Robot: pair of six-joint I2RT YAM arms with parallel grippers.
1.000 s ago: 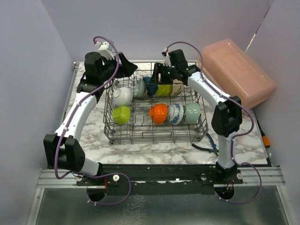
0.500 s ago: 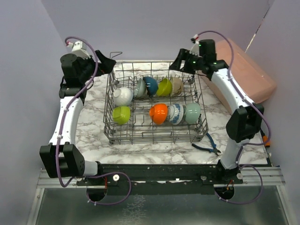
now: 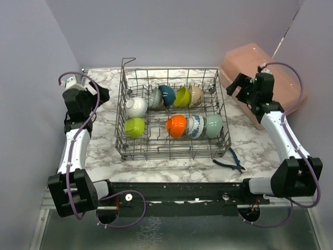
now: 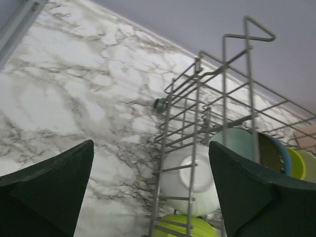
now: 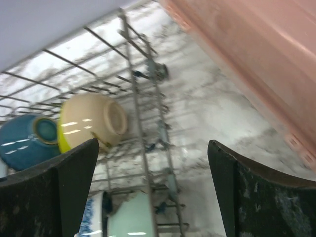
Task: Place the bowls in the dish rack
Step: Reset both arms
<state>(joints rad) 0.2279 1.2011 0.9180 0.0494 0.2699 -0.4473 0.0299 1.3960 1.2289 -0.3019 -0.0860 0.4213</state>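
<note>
The grey wire dish rack (image 3: 172, 154) stands mid-table with several bowls on edge between its tines: white (image 3: 136, 107), lime green (image 3: 135, 127), orange (image 3: 176, 125), blue-patterned (image 3: 195, 126), mint green (image 3: 213, 125), dark teal (image 3: 167, 95), yellow-green (image 3: 182, 97) and beige (image 3: 196, 96). My left gripper (image 3: 102, 95) is open and empty, left of the rack. Its wrist view (image 4: 150, 145) shows the rack's corner (image 4: 196, 98) and the white bowl (image 4: 190, 180). My right gripper (image 3: 233, 86) is open and empty, right of the rack. Its wrist view (image 5: 153, 143) shows the beige bowl (image 5: 96, 121).
A pink translucent plastic box (image 3: 265, 83) leans at the back right, just behind my right gripper. Blue-handled pliers (image 3: 229, 162) lie on the marble by the rack's front right corner. Purple walls close in the back and both sides.
Both grippers have pulled away from the rack's back corners, the left one outward to the left, the right one outward to the right beside the pink box. The bowls have not moved.
</note>
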